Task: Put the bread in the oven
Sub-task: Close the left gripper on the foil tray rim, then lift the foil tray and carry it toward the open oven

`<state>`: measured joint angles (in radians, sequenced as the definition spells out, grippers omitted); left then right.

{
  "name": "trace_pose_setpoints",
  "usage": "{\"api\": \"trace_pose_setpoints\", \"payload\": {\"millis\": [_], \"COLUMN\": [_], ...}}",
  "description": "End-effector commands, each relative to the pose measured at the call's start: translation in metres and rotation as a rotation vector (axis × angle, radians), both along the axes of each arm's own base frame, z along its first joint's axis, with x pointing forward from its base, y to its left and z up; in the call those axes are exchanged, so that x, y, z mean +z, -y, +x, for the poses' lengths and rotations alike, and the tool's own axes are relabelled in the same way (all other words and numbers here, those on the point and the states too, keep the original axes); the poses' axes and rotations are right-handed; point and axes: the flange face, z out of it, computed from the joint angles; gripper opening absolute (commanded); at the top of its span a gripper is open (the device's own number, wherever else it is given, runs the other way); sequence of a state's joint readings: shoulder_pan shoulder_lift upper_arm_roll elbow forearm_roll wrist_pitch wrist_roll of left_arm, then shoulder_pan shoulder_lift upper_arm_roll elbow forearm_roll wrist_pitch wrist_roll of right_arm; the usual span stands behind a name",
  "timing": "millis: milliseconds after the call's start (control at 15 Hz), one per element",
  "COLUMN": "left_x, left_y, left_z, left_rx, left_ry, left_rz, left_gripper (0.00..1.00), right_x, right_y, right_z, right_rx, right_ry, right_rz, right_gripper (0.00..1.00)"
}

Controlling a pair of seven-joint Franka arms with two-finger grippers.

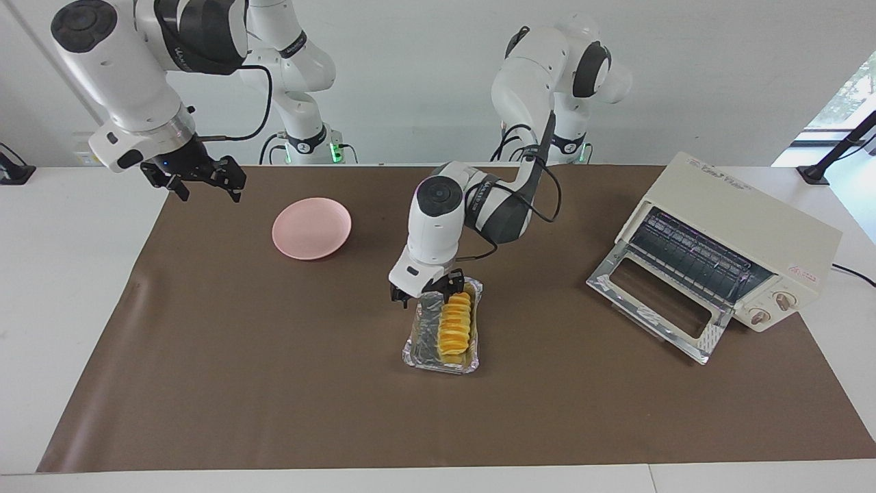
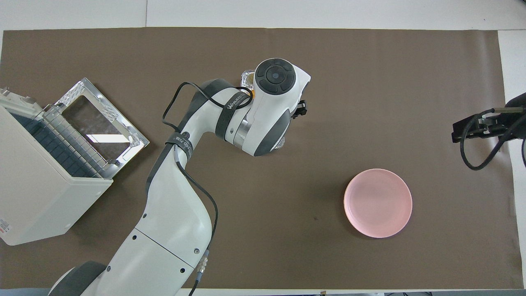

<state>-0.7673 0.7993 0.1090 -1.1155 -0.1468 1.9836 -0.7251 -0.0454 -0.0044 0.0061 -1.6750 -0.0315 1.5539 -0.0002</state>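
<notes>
The bread (image 1: 456,323), a ridged yellow-orange loaf, lies in a silver foil tray (image 1: 426,335) in the middle of the mat. My left gripper (image 1: 426,294) is open and low over the tray's end nearer the robots, one finger (image 1: 454,283) by the loaf's end; I cannot tell if it touches. In the overhead view the left wrist hides the bread and most of the tray (image 2: 245,75). The cream oven (image 1: 736,236) stands at the left arm's end with its door (image 1: 650,302) dropped open; it also shows in the overhead view (image 2: 37,193). My right gripper (image 1: 200,181) is open and empty, and waits.
A round pink plate (image 1: 311,228) sits on the brown mat toward the right arm's end, also seen in the overhead view (image 2: 378,202). The right gripper (image 2: 472,123) hangs over the mat's edge at that end. The oven's open door (image 2: 98,123) juts toward the tray.
</notes>
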Motion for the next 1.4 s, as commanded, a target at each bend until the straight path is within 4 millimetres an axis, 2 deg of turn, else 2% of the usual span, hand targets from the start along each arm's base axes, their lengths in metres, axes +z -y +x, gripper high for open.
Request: {"api": "trace_pose_setpoints", "payload": {"millis": [0,134,267,802,1003,1271,1337], "left_x": [0.001,-0.001,-0.004,-0.009,-0.018,-0.027,-0.028], "left_y": [0.013,0.014,0.017,0.029,0.027,0.014,0.012], "left_z": [-0.003,-0.003,-0.006,-0.017,-0.015,-0.009,-0.008], "left_rx": [0.004,0.005,0.004,0.005,0.021,0.038,0.040], "left_ry": [0.013,0.015,0.013,0.024,0.037,0.024,0.020], "left_rz": [-0.017,-0.020,-0.019,-0.025,-0.035,-0.017,-0.013], "left_gripper": [0.74,0.65,0.62,0.58,0.46,0.35,0.27], "right_x": [0.001,0.001,0.001,0.001,0.001,0.001,0.001], "right_y": [0.002,0.002,0.002,0.002,0.002,0.002,0.002], "right_z": [-0.007,-0.007,-0.007,-0.007,-0.007,-0.007,-0.007], "right_rx": [0.014,0.014,0.014,0.014,0.014,0.014,0.014], "right_ry": [-0.006,-0.006,-0.006,-0.006,-0.006,-0.006,-0.006], "right_rz": [-0.013,-0.013,-0.013,-0.013,-0.013,-0.013,-0.013], "right_gripper": [1.00,1.00,1.00,1.00,1.00,1.00,1.00]}}
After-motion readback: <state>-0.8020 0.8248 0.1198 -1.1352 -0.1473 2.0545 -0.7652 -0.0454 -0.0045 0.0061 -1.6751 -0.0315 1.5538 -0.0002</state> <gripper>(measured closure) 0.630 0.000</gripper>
